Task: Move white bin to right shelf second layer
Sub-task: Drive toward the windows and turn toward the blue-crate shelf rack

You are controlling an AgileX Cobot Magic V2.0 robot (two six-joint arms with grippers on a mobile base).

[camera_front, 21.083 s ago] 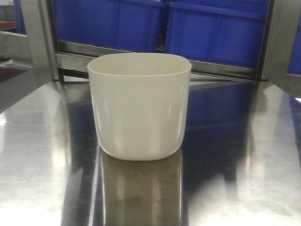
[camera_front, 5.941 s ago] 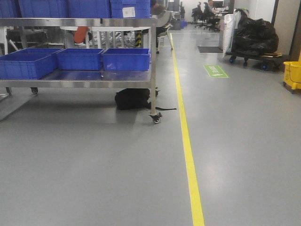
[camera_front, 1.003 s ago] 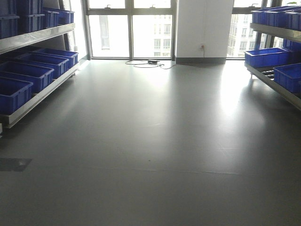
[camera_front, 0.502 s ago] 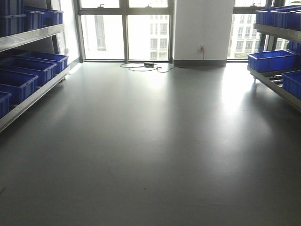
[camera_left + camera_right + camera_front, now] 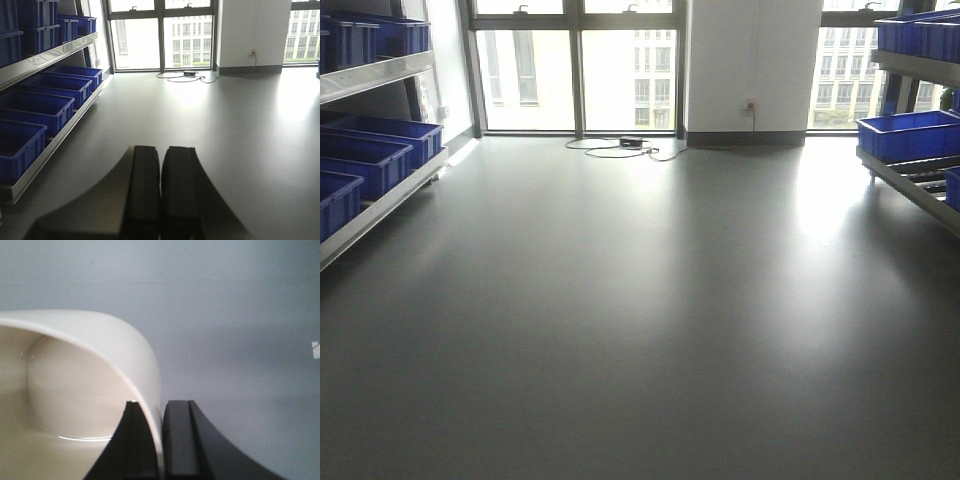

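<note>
The white bin shows only in the right wrist view, glossy cream, filling the lower left. My right gripper is shut on its rim wall, one finger inside the bin and one outside, over grey floor. My left gripper is shut and empty, its two black fingers pressed together above the floor. The right shelf stands at the right edge of the front view, a sloping steel rack with blue crates on it; its upper level also carries blue crates. Neither gripper shows in the front view.
A left shelf rack with several blue crates lines the left side; it also shows in the left wrist view. Windows and a white pillar stand ahead, with a cable on the floor. Grey floor lies between the racks.
The view has moved forward down the aisle: the windows and pillar are closer and the racks on both sides have slid outward toward the frame edges.
</note>
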